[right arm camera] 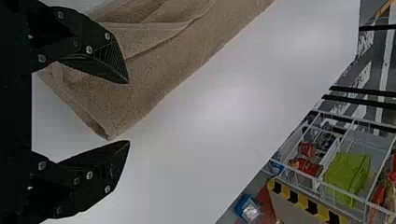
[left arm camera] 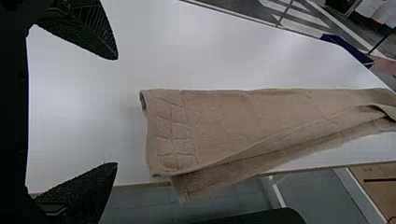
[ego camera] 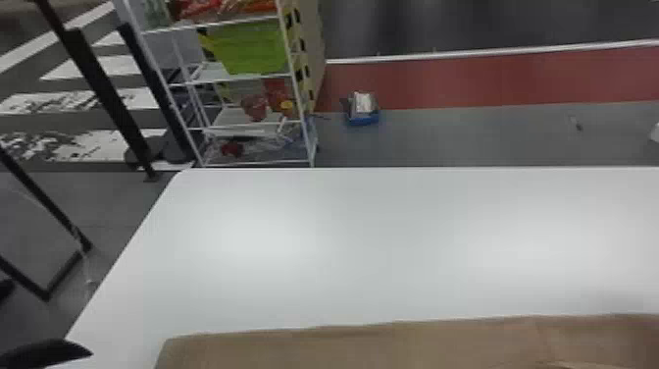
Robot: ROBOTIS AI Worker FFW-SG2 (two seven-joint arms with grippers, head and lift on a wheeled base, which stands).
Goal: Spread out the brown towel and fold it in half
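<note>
Here the brown towel point(left arm camera: 219, 126) partly overhangs the white table point(left arm camera: 84, 116)

Head cam high, facing forward and down over the white table point(ego camera: 343, 240) to the shelf rack point(ego camera: 245, 125); wrist cams closer, turned sideways, left looking along the brown towel point(left arm camera: 233, 128), right past its corner toward the rack; table and towel common to all three.

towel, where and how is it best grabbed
Probably by the near left corner of the towel, with the left pincer coming from the robot's left: that corner hangs past the edge of the table, leaving room above and below.
</note>
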